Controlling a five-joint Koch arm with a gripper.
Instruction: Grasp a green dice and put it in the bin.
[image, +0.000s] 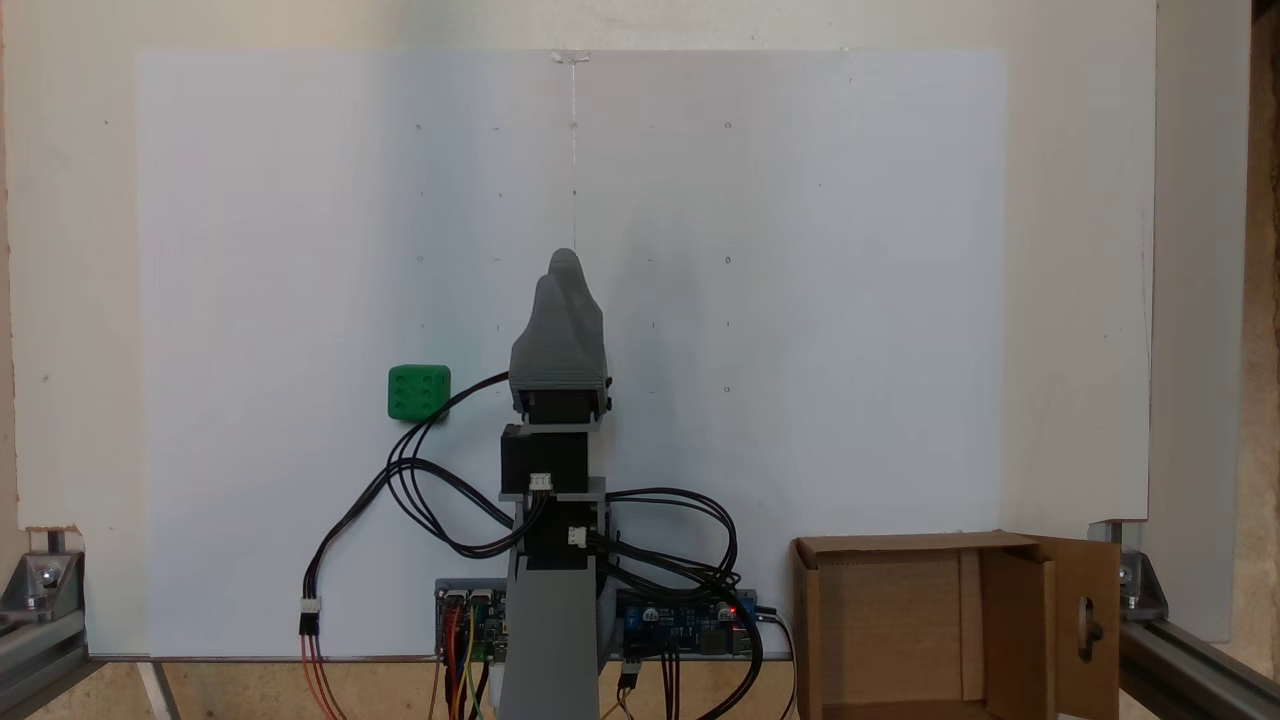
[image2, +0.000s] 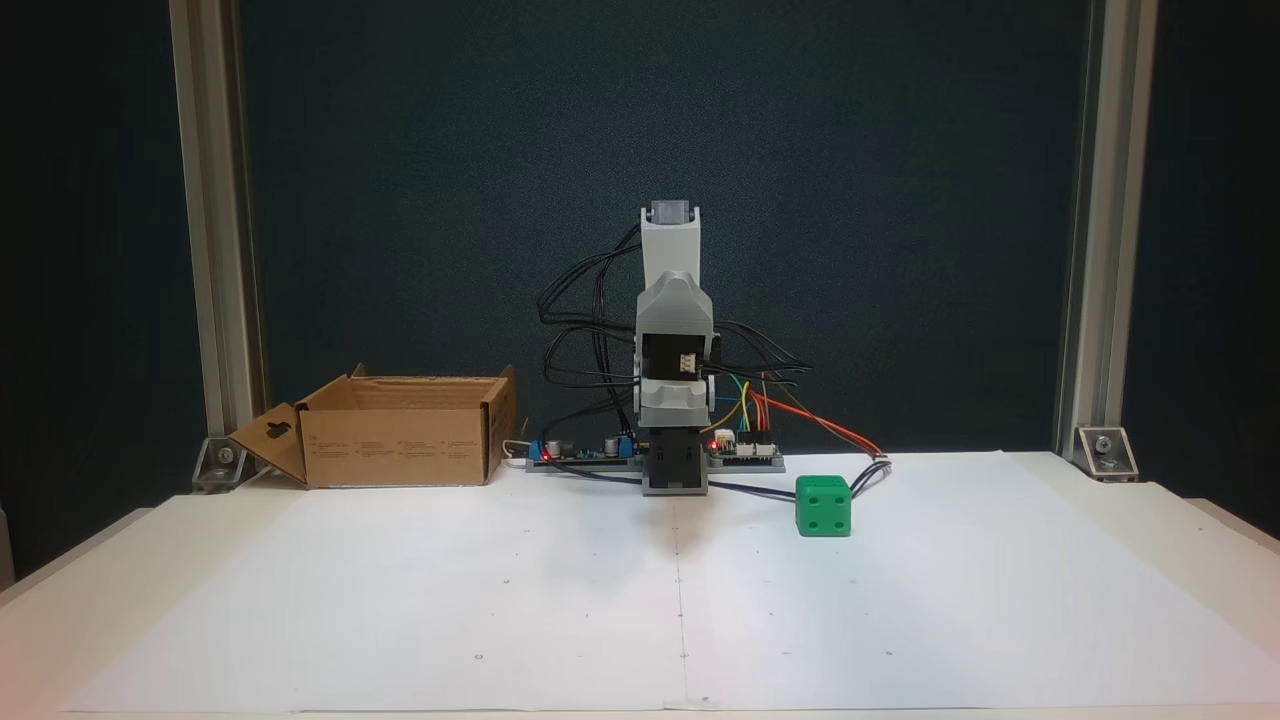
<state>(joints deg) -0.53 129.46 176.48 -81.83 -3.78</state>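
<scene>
- The grey gripper sits folded at rest above the arm's base, pointing along the white paper's centre line.
- Its two jaws appear pressed together and empty, though they overlap, so I cannot tell for sure.
- The green dice rests on the paper just left of the arm in one fixed view, to the right in the other, close to the base.
- The bin stands open on the opposite side, well apart from the dice.

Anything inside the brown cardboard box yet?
In both fixed views the brown cardboard box shows bare inner walls; its floor is partly hidden. The small green dice sits on the white paper.
</scene>
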